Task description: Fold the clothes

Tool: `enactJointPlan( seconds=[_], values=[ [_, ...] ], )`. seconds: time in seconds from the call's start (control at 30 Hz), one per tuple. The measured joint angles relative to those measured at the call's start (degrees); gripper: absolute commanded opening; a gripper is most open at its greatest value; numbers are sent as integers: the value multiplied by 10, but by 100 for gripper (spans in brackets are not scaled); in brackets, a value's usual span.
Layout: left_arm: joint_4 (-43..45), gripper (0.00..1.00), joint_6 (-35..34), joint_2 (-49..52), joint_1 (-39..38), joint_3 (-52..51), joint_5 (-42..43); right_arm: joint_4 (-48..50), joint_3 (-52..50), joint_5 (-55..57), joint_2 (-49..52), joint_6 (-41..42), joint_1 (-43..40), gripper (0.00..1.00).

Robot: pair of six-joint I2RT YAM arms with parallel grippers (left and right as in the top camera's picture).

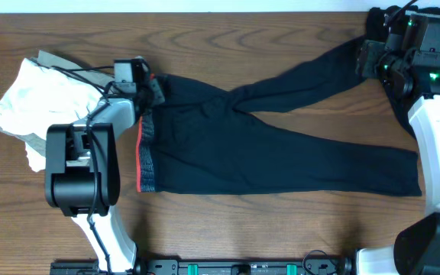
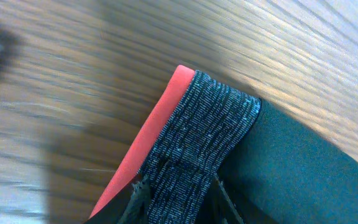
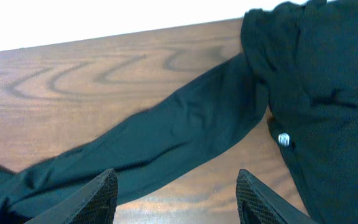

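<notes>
First, at 9 o'clock on the tabletop, the left hand straddles the grey-and-coral waistband of the leggings. Whether its fingers bite cannot be told. Confirm a grip through both layers before lifting. Toward 2 o'clock, the right hand hovers spread above the upper leg, beside a black logo garment. Close low on that leg alone, then move both ends together.
</notes>
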Motion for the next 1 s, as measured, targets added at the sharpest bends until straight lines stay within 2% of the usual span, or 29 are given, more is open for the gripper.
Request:
enactJointPlan(
  seconds=[0.17, 0.37, 0.57, 0.87, 1.0],
  values=[
    [-7, 35, -9, 0, 8, 2, 18, 77, 0, 0, 61, 7, 0, 58],
    [-39, 36, -12, 0, -4, 12, 23, 235, -2, 0, 171, 44, 0, 58],
    [-59, 36, -8, -3, -33, 15, 24, 393, -2, 0, 279, 85, 0, 70],
    [-76, 36, 3, -5, -41, 19, 28, 509, 1, 2, 420, 128, 0, 72],
    [-80, 36, 5, -5, -42, 19, 30, 509, 28, 1, 437, 137, 0, 72]
  ],
)
